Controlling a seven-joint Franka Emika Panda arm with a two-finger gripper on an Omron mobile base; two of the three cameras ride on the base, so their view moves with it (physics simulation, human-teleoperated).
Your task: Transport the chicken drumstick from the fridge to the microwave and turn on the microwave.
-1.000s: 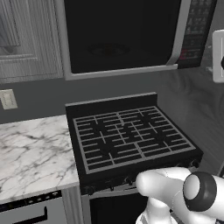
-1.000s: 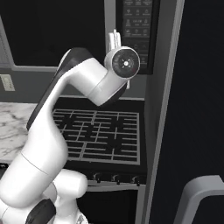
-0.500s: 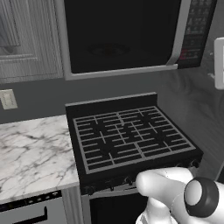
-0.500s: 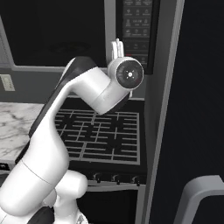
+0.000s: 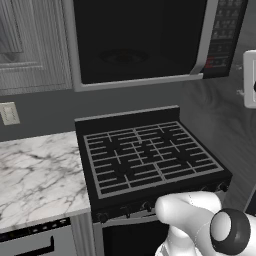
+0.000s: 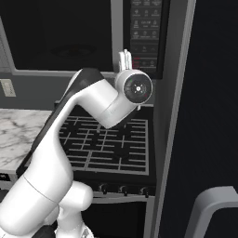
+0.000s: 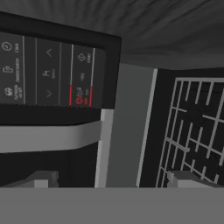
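Observation:
The microwave [image 5: 135, 40] hangs above the stove with its dark glass door closed. Its black button panel [image 6: 146, 35] is on the right end. My gripper [image 6: 125, 56] is raised just in front of the lower part of that panel, fingers pointing at it. In the hand view the panel [image 7: 48, 70] and its red marks [image 7: 81, 94] lie close ahead, and my gripper [image 7: 113, 179] stands open with nothing between its fingers. The tall dark-grey side of the fridge [image 6: 209, 93] rises right of the stove. The chicken drumstick is hidden.
A black grated stove [image 5: 150, 155] sits under the microwave. A marble counter [image 5: 35, 175] lies to its left, below a wall outlet [image 5: 9, 113] and grey cabinets [image 5: 30, 45]. A pale curved handle [image 6: 216, 209] shows at the lower right.
The hand has sunk a little in front of the button panel and the elbow has swung slightly right. The jaws have stayed open.

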